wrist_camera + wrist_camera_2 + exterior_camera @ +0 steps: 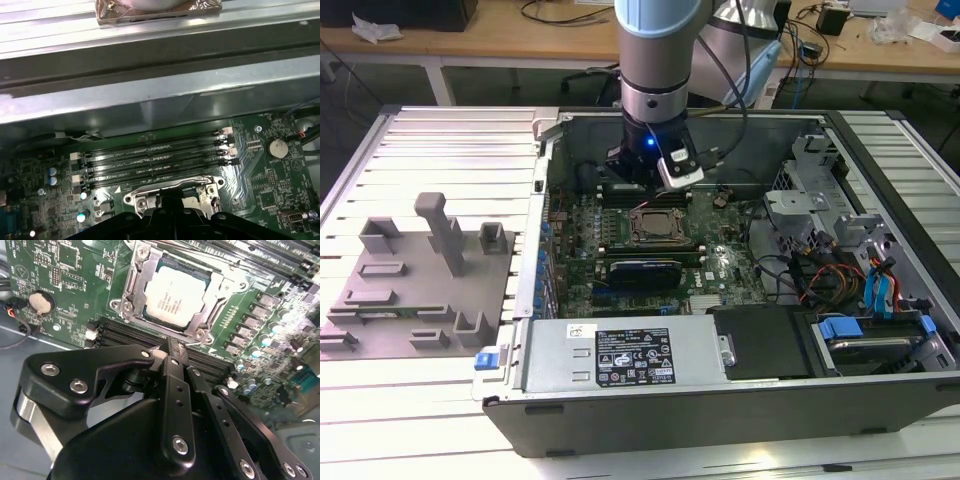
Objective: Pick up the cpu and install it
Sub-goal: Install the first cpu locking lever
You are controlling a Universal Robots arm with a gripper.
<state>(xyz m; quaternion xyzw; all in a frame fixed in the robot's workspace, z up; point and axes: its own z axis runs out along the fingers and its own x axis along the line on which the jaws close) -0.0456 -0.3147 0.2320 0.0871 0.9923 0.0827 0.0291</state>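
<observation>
- Near the upper middle of the exterior view, the gripper [642,188] hung inside the open computer case [620,425], low over the motherboard [725,262].
- Its fingers [172,365] met at the tips in the second wrist view, pressed together with nothing between them.
- The cpu [175,294] lay flat in the socket frame [131,290], silvery top upward. It looked seated there rather than carried.
- The cpu sat just beyond the fingertips and apart from them. In the exterior view the socket frame lay just below the gripper in the frame, toward the case's front wall.
- Being square, the cpu had no long axis to speak of. Its edges ran at a slant to the line of the fingers.
- A bank of memory slots [125,333] lay beside the socket frame on the gripper's side.
- At the exterior view's left, a grey fixture plate [420,290] stood outside the case, well apart from the gripper.
</observation>
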